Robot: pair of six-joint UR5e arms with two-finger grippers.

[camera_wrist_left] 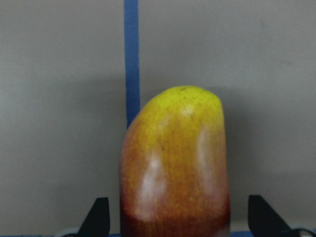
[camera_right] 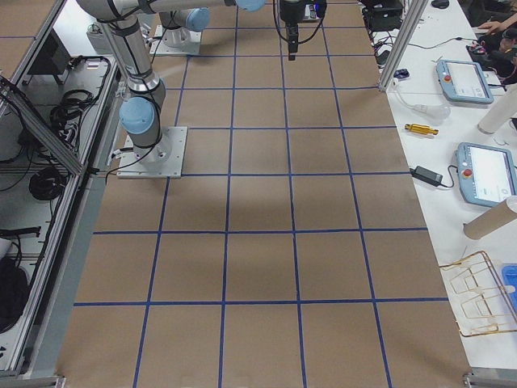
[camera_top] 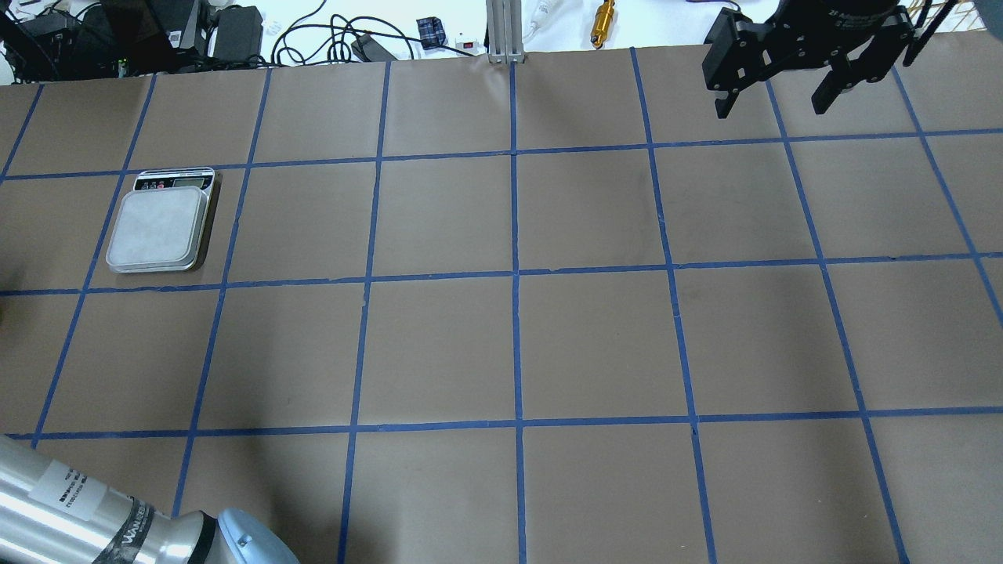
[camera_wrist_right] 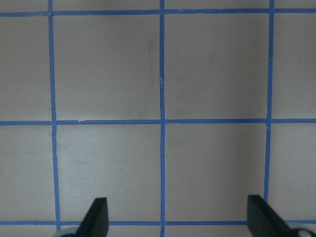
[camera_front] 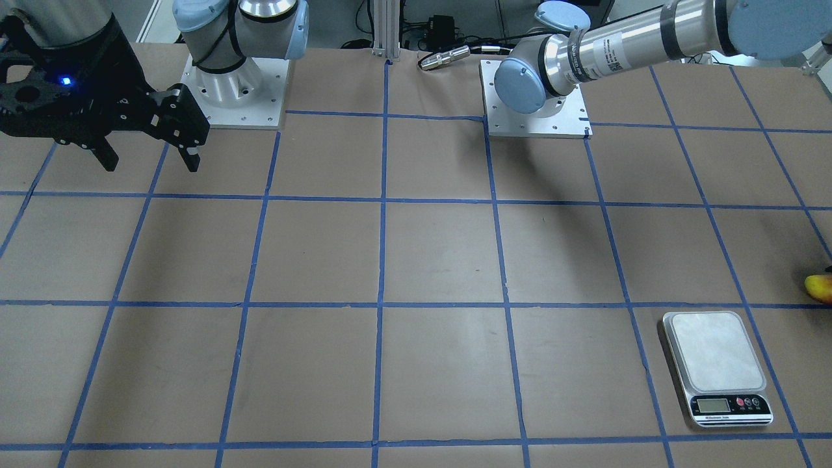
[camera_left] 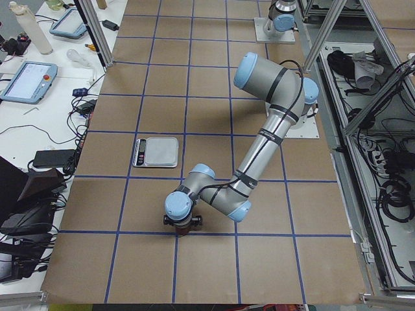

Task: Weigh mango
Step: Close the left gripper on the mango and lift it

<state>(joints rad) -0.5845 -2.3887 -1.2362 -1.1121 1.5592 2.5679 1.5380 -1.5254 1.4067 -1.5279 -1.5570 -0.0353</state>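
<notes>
The mango, yellow at its far end and red-orange at the near end, lies on the brown table paper over a blue tape line. My left gripper is low around its red end; both fingertips stand wide of its sides without touching, so it is open. Only the mango's yellow tip shows in the front view, at the right edge. The scale sits with a bare platform, also seen overhead. My right gripper hangs open and empty, high over the far side of the table.
The table is brown paper with a blue tape grid. The arm bases stand on white plates. Cables, power bricks and a gold tool lie beyond the table's far edge. The left arm's elbow is raised high above the table.
</notes>
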